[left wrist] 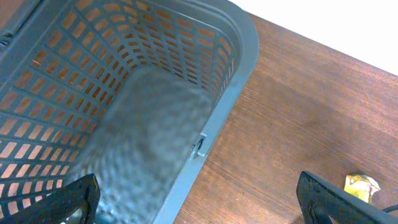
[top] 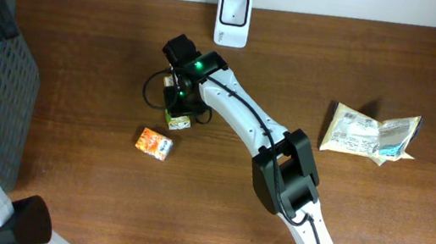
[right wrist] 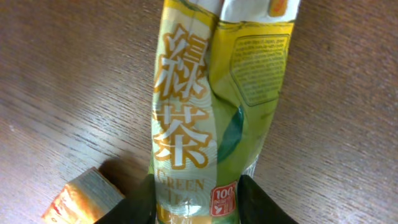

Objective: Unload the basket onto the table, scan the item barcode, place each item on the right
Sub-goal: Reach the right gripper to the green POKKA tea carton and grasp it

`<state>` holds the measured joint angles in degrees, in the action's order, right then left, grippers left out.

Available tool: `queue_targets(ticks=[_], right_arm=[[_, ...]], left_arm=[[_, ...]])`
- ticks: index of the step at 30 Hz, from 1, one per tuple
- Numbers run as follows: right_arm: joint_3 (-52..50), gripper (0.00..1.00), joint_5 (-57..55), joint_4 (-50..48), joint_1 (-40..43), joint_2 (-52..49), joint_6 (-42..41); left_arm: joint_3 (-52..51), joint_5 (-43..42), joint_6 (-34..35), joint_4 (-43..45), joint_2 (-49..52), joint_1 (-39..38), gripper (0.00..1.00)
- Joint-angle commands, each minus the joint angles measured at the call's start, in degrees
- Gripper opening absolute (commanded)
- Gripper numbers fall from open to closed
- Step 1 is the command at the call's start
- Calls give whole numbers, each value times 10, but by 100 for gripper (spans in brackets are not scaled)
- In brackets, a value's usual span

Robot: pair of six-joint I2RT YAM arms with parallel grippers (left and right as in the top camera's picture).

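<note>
Tea packet (right wrist: pixel 199 93) sits clenched in right pincer (right wrist: pixel 199 200); left pincer (left wrist: pixel 196 190) gapes released.

It looked like a shop checkout: a white scanner (top: pixel 232 19), a grey basket (top: pixel 11 101), packaged goods (top: pixel 370 133) on a table (top: pixel 375 221).

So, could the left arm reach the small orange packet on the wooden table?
Probably yes: the left gripper hangs open above the grey plastic basket, and bare table lies between it and the orange packet. The right gripper, on the green tea pouch beside it, could crowd it.
</note>
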<state>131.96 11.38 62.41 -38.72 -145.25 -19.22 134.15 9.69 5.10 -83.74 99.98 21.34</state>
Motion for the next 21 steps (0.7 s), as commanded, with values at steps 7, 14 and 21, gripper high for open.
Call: queue_targets(ticks=[7, 14, 21], right_arm=[[-6, 19, -35, 29, 1, -32, 4], [-6, 6, -35, 59, 3, -32, 40], [-2, 4, -37, 124, 25, -28, 54]], left_arm=[[5, 0, -9, 1, 2, 2, 99], [5, 0, -9, 1, 2, 2, 99], [5, 0, -9, 1, 2, 2, 99]])
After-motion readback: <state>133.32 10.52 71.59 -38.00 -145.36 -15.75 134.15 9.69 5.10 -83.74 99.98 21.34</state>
